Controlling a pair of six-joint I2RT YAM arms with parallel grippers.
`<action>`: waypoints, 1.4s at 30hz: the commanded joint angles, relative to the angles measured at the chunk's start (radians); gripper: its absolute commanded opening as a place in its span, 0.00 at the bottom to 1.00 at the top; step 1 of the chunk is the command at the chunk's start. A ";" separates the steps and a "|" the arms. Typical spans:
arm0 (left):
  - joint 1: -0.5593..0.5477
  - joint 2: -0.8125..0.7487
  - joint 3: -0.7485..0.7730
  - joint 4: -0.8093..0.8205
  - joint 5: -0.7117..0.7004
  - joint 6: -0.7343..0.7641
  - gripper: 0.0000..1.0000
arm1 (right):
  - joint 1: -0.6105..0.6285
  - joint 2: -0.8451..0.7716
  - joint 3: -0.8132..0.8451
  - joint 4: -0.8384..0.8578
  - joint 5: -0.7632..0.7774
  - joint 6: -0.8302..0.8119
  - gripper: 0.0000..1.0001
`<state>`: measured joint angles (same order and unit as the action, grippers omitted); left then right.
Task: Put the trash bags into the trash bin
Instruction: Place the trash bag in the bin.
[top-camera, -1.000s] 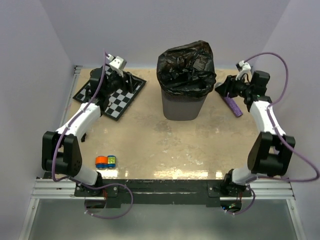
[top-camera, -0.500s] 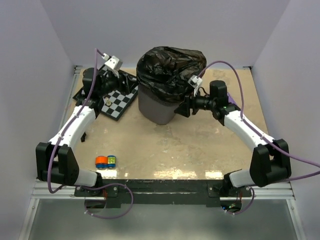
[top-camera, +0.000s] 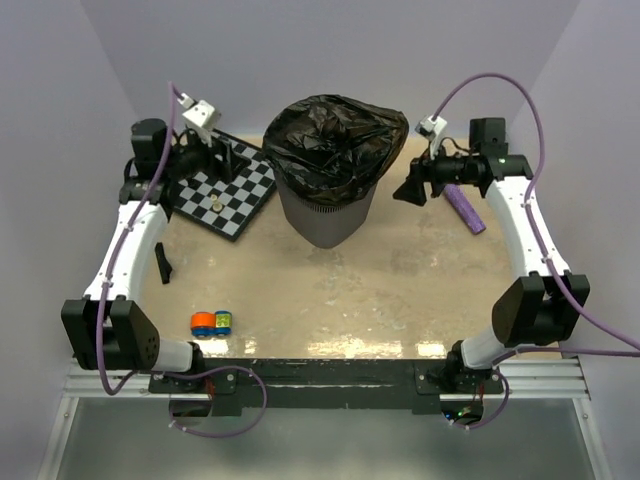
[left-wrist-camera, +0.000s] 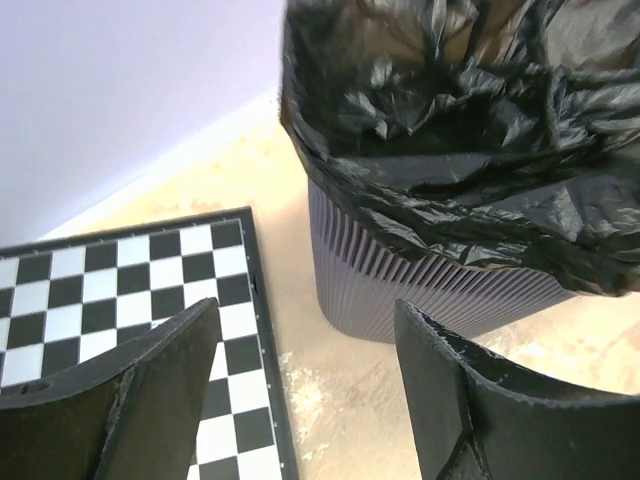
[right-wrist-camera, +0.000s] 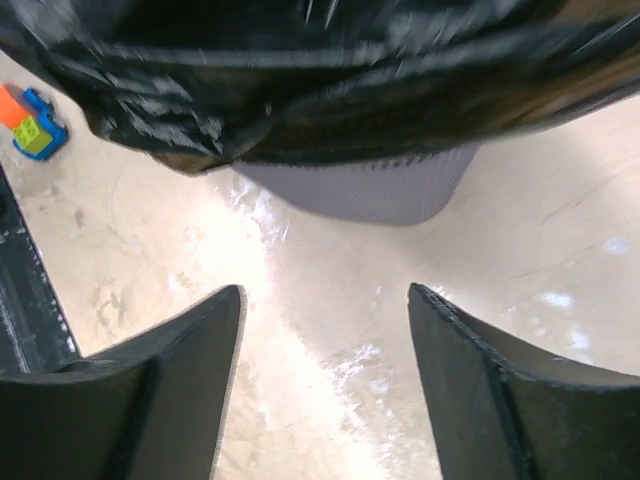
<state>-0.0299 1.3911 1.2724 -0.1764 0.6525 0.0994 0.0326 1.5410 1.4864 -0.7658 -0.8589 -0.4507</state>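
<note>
Tabletop (top-camera: 400, 290) holds trash bin (top-camera: 322, 218) upright, trash bags (top-camera: 330, 135) over rim.

**My Two White and Black Arms**

I have two arms. My left arm (top-camera: 128, 245) and my right arm (top-camera: 522, 225) are made of long white tubes with big black joints. A thin purple cable (top-camera: 487, 76) loops along each one. A little white camera box (top-camera: 200, 112) sits by each wrist. My jaws have wide black fingers (left-wrist-camera: 480, 410) with rough, bumpy edges. At the bottom, my black bases are bolted to a black bar (top-camera: 330, 380) that lies on a silver rail (top-camera: 95, 378).
</note>
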 joint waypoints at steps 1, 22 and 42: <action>0.096 0.008 0.055 0.076 0.272 -0.171 0.76 | -0.118 -0.004 0.120 0.052 -0.060 0.104 0.76; -0.001 0.236 0.104 0.436 0.338 -0.595 0.74 | -0.096 0.240 0.210 0.973 -0.201 0.912 0.98; 0.001 0.229 0.101 0.354 0.368 -0.555 0.19 | -0.066 0.294 0.206 0.872 -0.095 0.796 0.86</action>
<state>-0.0265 1.6367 1.3560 0.2085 0.9920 -0.4751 -0.0334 1.8587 1.6665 0.1158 -0.9779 0.3901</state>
